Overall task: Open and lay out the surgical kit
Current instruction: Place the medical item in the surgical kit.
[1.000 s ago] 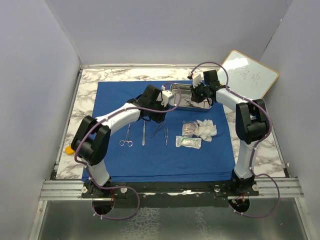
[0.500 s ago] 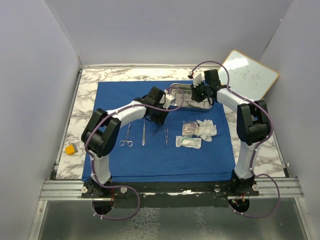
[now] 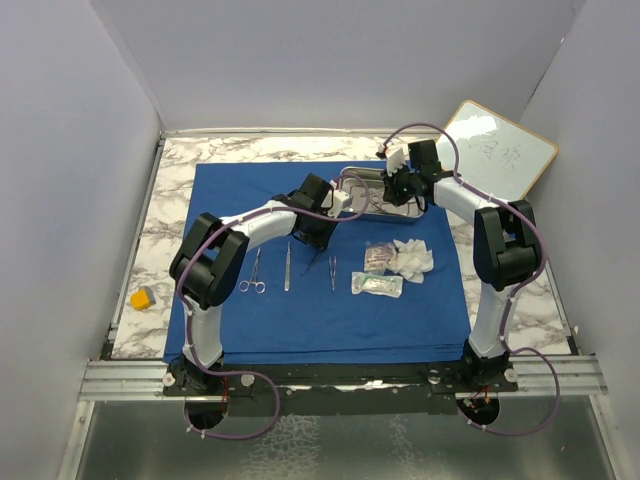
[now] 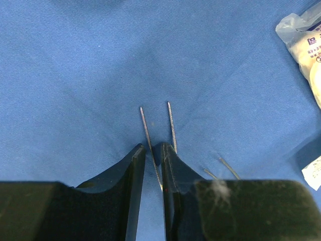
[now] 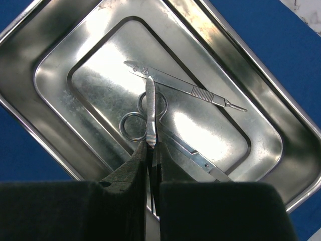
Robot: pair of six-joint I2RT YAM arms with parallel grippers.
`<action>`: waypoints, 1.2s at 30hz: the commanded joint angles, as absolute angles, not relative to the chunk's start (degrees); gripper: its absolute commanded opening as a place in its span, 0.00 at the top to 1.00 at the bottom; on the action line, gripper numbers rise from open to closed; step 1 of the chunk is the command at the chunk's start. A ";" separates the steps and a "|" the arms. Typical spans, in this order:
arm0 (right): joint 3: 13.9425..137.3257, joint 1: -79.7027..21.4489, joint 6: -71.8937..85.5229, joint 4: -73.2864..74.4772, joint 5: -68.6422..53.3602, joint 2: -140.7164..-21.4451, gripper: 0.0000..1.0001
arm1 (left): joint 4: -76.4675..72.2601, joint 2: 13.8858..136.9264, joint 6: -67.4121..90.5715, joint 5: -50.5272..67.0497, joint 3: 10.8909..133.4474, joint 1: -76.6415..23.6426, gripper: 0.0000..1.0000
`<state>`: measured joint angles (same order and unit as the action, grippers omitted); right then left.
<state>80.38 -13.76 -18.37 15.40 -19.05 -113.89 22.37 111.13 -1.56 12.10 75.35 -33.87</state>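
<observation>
tray (image 5: 31, 56): shiny steel, round corners, one
cloth (image 3: 400, 310): soft blue, one
left gripper (image 4: 153, 148): nearly together by thin tweezers (image 4: 145, 125), hold unclear
right gripper (image 5: 150, 149): pinching one ridged forceps (image 5: 150, 108)

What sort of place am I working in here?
Most likely a robot lab's enclosed test cell, not an operating room: plain walls box in a marble-patterned table, a blue cloth holds a steel tray, and a whiteboard leans at the back.
</observation>
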 commanded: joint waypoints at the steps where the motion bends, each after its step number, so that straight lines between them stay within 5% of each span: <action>1: 79.91 -13.45 -19.42 14.24 -19.06 -112.00 0.99 | 23.02 112.18 -0.65 10.99 76.98 -34.04 0.79; 18: 79.90 -13.21 -19.31 14.24 -19.29 -112.05 0.99 | 25.30 112.03 1.05 10.41 78.99 -34.07 1.00; 36: 79.89 -12.92 -19.25 14.19 -19.47 -111.90 0.99 | 27.59 105.85 9.90 7.77 77.91 -34.04 1.00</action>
